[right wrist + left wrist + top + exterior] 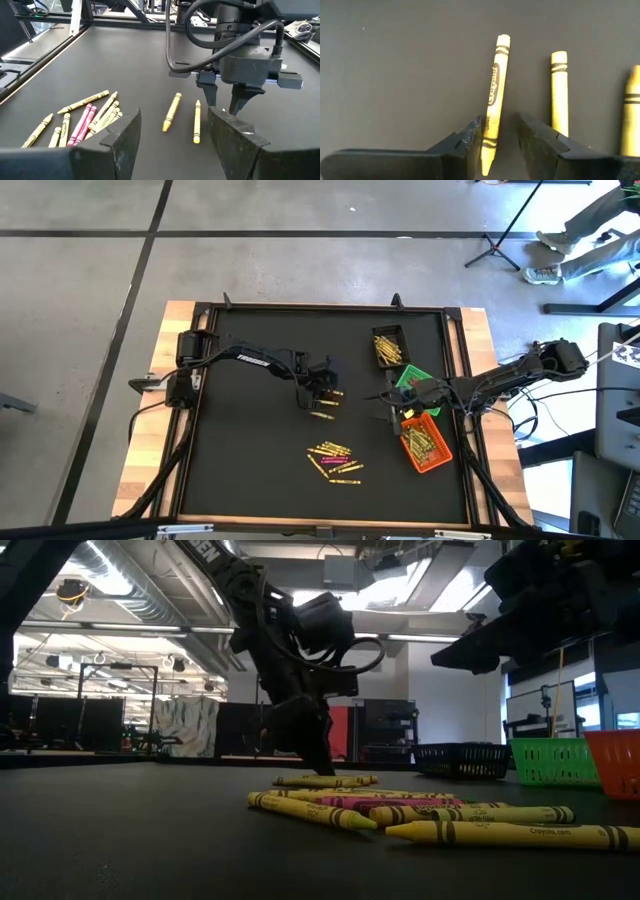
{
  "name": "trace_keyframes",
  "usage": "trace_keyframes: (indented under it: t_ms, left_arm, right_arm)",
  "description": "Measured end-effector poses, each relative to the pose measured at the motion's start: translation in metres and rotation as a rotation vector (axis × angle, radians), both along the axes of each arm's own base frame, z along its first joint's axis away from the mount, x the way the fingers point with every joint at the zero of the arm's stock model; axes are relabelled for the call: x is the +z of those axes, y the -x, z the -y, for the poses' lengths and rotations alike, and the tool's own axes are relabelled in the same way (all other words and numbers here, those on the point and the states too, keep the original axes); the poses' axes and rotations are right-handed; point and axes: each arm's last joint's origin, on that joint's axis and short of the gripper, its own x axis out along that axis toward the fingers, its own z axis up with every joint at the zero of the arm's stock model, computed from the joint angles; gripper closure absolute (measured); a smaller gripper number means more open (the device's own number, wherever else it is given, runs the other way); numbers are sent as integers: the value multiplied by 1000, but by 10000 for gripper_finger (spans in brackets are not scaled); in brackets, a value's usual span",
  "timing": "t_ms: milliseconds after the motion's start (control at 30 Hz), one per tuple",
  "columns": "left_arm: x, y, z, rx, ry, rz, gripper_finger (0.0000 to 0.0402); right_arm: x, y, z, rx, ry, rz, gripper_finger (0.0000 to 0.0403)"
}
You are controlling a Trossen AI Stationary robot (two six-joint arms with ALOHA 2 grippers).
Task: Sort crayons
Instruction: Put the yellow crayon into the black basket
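My left gripper [500, 132] [318, 392] points steeply down over the middle of the black mat, open. Its two fingers stand on either side of one yellow crayon [494, 85] that lies flat on the mat. Two more yellow crayons [559, 90] [171, 112] lie flat beside it. A pile of yellow and pink crayons [335, 460] [85, 120] lies nearer the table's front edge. My right gripper [172, 140] [393, 408] hangs open above the mat beside the bins, with nothing between its fingers.
Along the right side stand a black bin [390, 347] with yellow crayons, a green bin [412, 377] and an orange bin [427, 445] with crayons. A raised black rim [300, 308] frames the mat. The mat's left half is bare.
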Motion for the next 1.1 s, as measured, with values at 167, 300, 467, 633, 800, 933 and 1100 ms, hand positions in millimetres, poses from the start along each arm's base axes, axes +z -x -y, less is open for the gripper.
trace_keyframes:
  t_ms: [167, 300, 467, 633, 800, 933, 1100]
  left_arm:
    - [0, 0, 0, 3, -8, 1, 317]
    - [0, 0, 0, 3, -10, 0, 369]
    - [4, -1, 3, 0, -26, 12, 393]
    - [21, -2, 9, -45, -64, 86, 397]
    - [22, -1, 12, -92, -76, 322, 398]
    - [20, 2, 12, -122, -45, 579, 399]
    - [31, 11, 14, -123, -72, 944, 398]
  right_arm:
    - [0, 0, 0, 0, 3, 1, 175]
    - [0, 0, 0, -1, -1, 0, 175]
    - [0, 0, 2, -60, -4, 0, 175]
    - [-2, 0, 6, -196, -5, -12, 175]
    - [-3, 1, 5, -192, -19, -22, 175]
    - [-4, 1, 7, -219, -8, -31, 175]
    - [-1, 0, 11, -228, 25, -6, 175]
